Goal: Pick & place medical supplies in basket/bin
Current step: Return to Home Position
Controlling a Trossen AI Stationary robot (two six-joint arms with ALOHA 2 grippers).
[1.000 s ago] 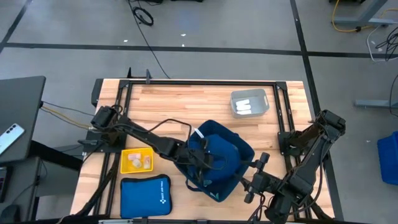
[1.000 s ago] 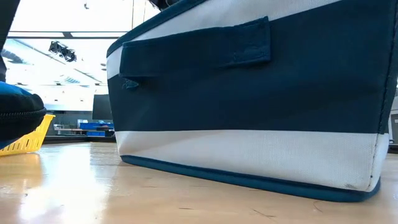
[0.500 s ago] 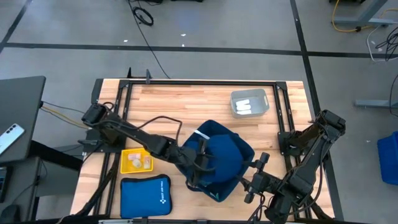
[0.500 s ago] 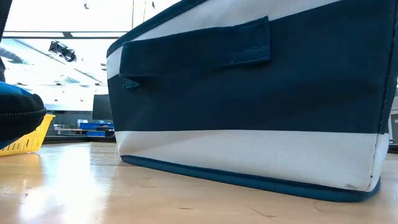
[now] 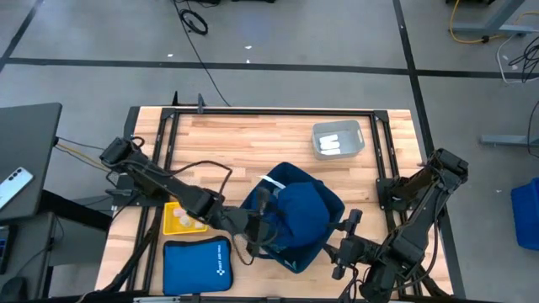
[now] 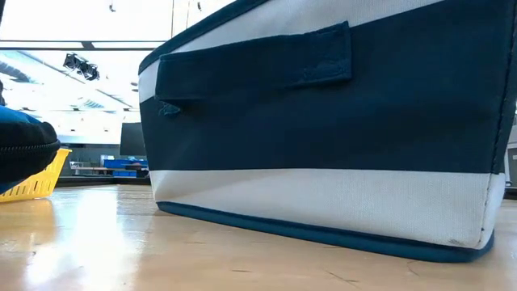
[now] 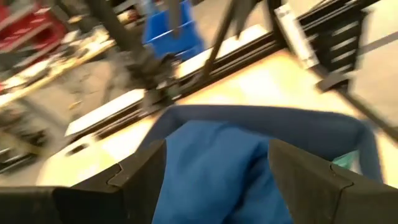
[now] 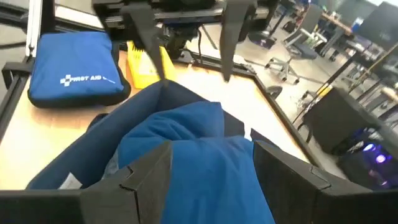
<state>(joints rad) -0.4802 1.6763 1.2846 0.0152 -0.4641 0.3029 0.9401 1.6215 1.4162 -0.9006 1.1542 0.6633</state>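
Your left arm (image 5: 181,198) reaches out low and diagonally toward the centre, with the left gripper (image 7: 217,165) spread wide. Your right arm (image 5: 421,202) sits folded at the right, its right gripper (image 8: 211,162) likewise spread.

1. I see the blue-and-white bin (image 6: 323,121) filling most of my view, resting on the wooden table (image 6: 121,250).
2. A yellow tray (image 6: 36,182) sits far left, with a dark rounded pouch (image 6: 24,145) in front of it.
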